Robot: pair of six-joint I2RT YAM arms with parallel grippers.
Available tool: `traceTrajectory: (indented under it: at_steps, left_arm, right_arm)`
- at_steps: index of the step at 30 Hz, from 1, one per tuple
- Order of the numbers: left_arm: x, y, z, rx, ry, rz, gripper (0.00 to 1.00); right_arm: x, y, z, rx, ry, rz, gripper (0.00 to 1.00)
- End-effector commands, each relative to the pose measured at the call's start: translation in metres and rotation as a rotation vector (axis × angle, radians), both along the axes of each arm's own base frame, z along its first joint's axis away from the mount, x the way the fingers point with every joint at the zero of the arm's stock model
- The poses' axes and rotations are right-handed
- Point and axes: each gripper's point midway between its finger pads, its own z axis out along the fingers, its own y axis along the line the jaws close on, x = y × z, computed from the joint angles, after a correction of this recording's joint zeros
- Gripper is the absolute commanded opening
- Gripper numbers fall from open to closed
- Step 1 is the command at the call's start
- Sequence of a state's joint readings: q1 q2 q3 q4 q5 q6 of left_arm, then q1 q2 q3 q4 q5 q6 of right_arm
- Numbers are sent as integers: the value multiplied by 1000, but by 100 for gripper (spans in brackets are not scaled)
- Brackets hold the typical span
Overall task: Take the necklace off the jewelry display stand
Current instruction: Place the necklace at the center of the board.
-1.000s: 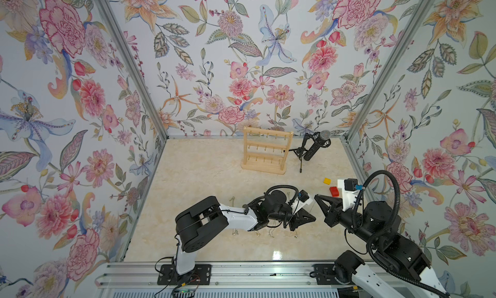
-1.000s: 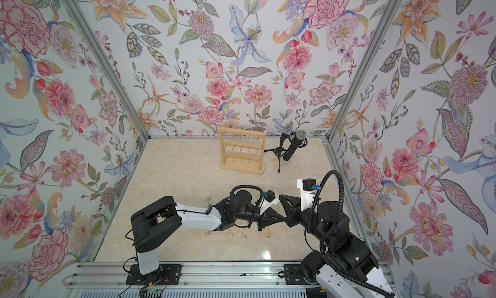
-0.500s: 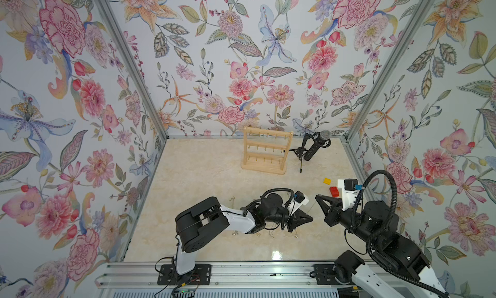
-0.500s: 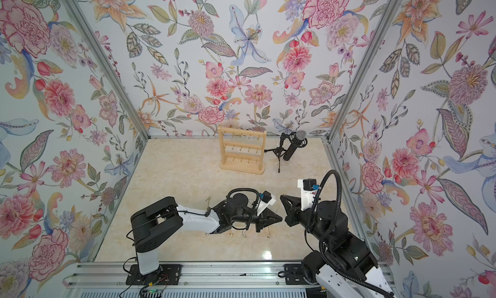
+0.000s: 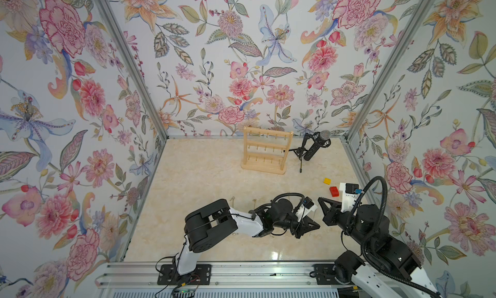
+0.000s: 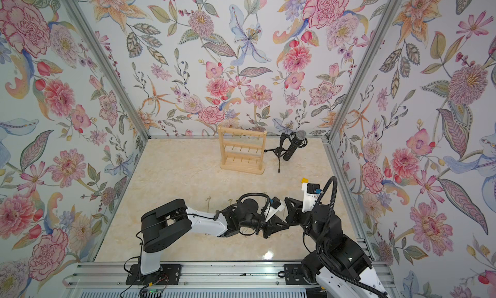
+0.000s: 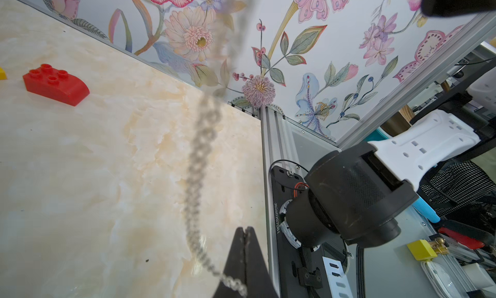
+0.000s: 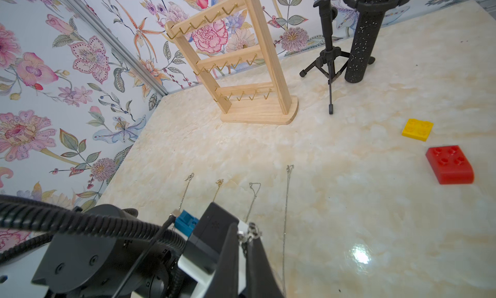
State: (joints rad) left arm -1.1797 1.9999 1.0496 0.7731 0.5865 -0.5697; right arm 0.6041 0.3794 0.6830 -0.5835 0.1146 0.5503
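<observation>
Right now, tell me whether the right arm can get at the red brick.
Probably yes. The red brick sits on the tabletop near the right gripper, with nothing lying between. But that gripper is shut on a necklace, so it must release first.

2 high views share table point(image 5: 214, 176); wrist views close.

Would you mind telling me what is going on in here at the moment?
Both arms are busy with a necklace near the front of the table. The right gripper is shut on the clasp end of a silver necklace. The left gripper is close beside it and also shut, but I cannot tell whether it pinches the chain. At the back, the jewelry display stand has bare hooks. Four other chains lie in a row on the table.
</observation>
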Motion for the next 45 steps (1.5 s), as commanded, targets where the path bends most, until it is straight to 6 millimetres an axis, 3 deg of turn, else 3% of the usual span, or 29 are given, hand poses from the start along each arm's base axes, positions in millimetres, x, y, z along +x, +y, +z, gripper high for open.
traceTrajectory:
  at_steps: [1, 7, 19, 26, 29, 45]
  left_arm:
    - [-5, -15, -5, 45, 18, 15, 0]
    - [3, -23, -12, 68, 69, 72, 0]
    - [4, -20, -42, 24, 234, 140, 0]
    - [-13, -29, -69, 43, 293, 119, 0]
    - [-19, -34, -70, 62, 271, 107, 0]
    - [7, -28, -82, 115, 251, 208, 0]
  right_arm:
    - [6, -11, 0, 22, 0, -80, 0]
    - [10, -19, -12, 10, 39, -140, 0]
    - [9, -31, -47, 9, 114, -215, 0]
    - [6, -32, -67, 16, 152, -225, 0]
    - [5, -32, -72, 21, 161, -226, 0]
    - [10, -38, -88, -51, 173, -255, 0]
